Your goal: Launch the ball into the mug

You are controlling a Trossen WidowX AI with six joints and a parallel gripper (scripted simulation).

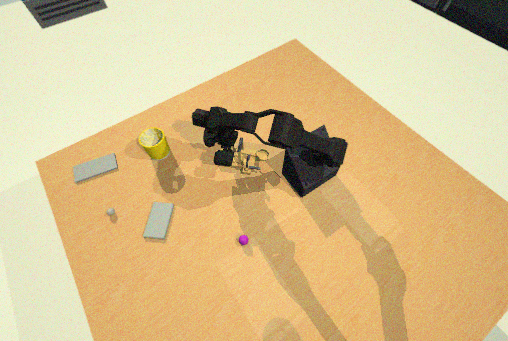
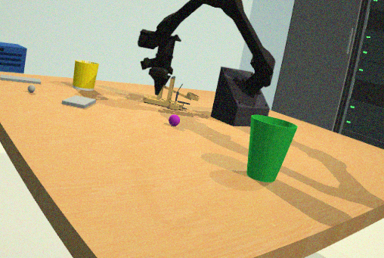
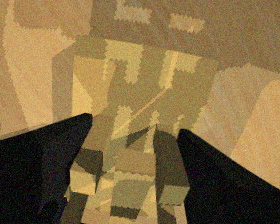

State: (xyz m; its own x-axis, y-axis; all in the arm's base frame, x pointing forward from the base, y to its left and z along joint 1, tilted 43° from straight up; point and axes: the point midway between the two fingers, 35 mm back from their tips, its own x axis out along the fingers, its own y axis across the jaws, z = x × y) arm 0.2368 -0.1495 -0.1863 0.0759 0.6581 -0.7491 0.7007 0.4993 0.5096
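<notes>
The small wooden catapult (image 1: 245,164) (image 2: 173,84) (image 3: 161,105) stands on the table in front of the arm's base. Its launching cup (image 2: 192,96) points towards that base and looks empty. My gripper (image 2: 157,92) (image 3: 135,129) points down and is shut on the catapult's frame, a finger on each side in the wrist view. The yellow mug (image 1: 156,148) (image 2: 85,76) stands upright beyond the catapult, on the side away from the arm's base. A magenta ball (image 1: 243,240) (image 2: 174,120) lies on the table, apart from the catapult.
A small grey ball (image 1: 111,212) (image 2: 31,88) lies near two flat grey slabs (image 1: 95,168) (image 1: 159,220) (image 2: 78,102). A green cup (image 2: 270,150) stands near the front in the exterior view. The arm's black base (image 1: 307,174) (image 2: 230,97) is close to the catapult.
</notes>
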